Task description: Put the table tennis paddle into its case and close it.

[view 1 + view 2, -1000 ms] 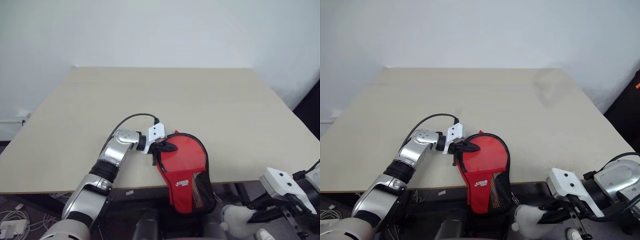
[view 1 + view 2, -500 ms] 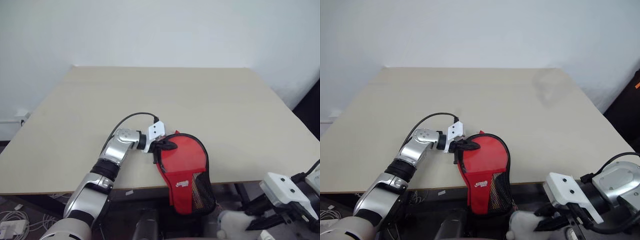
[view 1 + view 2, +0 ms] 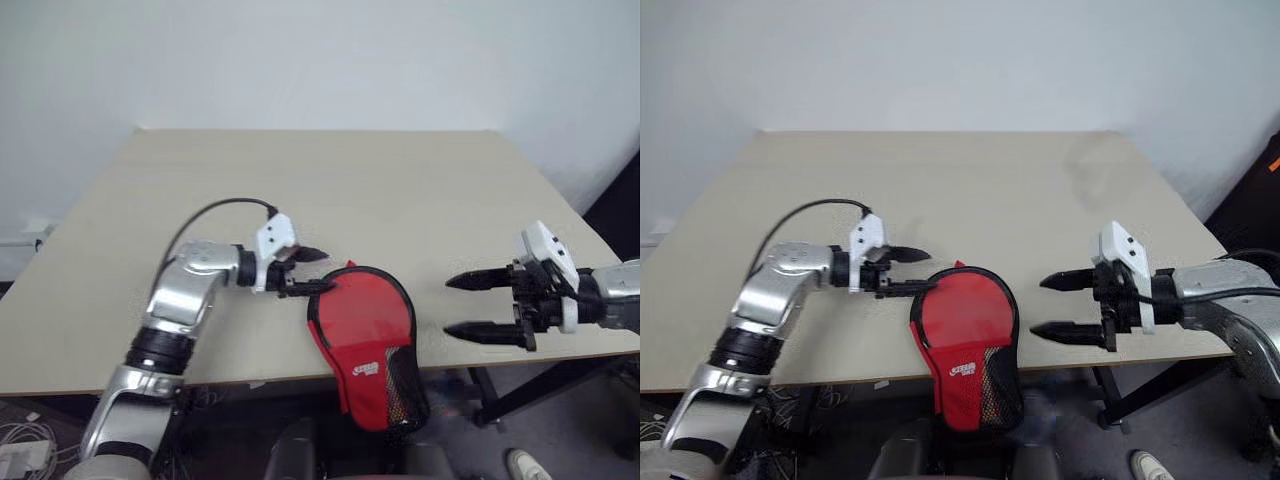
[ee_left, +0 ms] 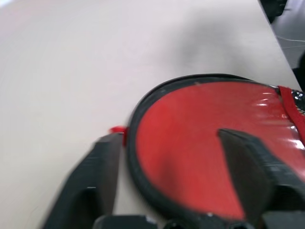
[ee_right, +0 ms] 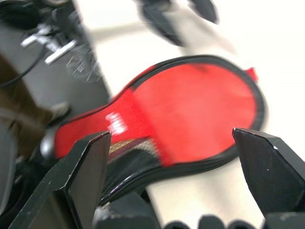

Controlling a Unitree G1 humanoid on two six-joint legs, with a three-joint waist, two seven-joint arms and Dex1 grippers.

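Note:
The red case [image 3: 362, 318] with black trim lies flat near the table's front edge, its narrow mesh end [image 3: 400, 385] hanging over the edge. A small red tab [image 3: 958, 265] sticks out at its round end. The table tennis paddle is hidden. My left gripper [image 3: 320, 270] hovers open just left of the round end, apart from it; in the left wrist view its fingers [image 4: 102, 162] straddle the case [image 4: 200, 152]. To the right of the case my right gripper [image 3: 450, 306] stands open, pointing at it; its view shows the case [image 5: 190, 109] between its fingers [image 5: 90, 162].
The beige table [image 3: 330, 190] stretches back to a white wall. Its front edge [image 3: 250, 378] runs just under the case, with dark floor and cables [image 3: 20, 450] below. A dark object [image 3: 1250, 200] stands past the table's right side.
My left gripper let go of the case's round end, opened, and rose to the left. My right gripper moved toward the case and opened beside it.

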